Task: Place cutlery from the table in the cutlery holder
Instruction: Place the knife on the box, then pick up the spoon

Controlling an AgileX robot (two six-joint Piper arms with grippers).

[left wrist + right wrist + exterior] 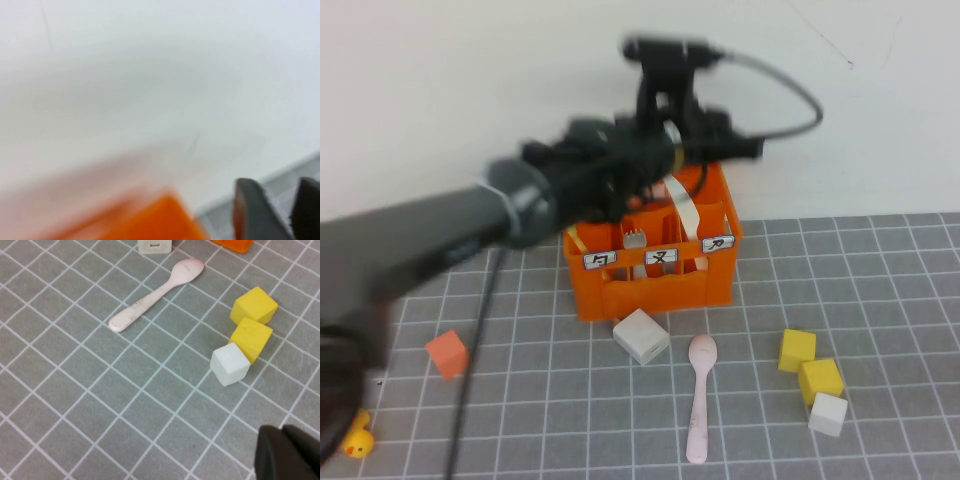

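Spoon [700,397] was pale pink plastic, one piece, oval bowl, handle scuffed with faint dark specks. It lay flat on the table [880,300], long axis running near-to-far in the high view: bowl toward the crate [655,262], handle end toward the robot, tilted only slightly. Well below and in front of the left gripper [672,172], well apart from it, nothing touching it.

Knife [684,208] was a white plastic strip, standing tilted in the crate's right-hand compartment, directly under the left gripper. Top end was up at the gripper, lower end down inside. Couldn't tell whether the fingers were touching it; blur hid the contact.

Crate was bright orange, slotted sides, three white labels on the front. It sat right beneath the left gripper. A grey fork [636,240] stood in the middle compartment.

Left gripper was over the crate's top rear edge. In its wrist view the two dark fingers [255,210] stood apart with a gap and nothing between them there. Partly parted; whether it had hold of anything, can't say.

Right gripper [287,452] hung above the table on the near right side, fingers closed together, holding nothing. Ahead of it: white cube [229,363], then two yellow cubes [254,305], with the spoon further off past them.

Also on the table: white block [641,335] just beside the spoon's bowl, orange cube [447,353] below and left of the left gripper.
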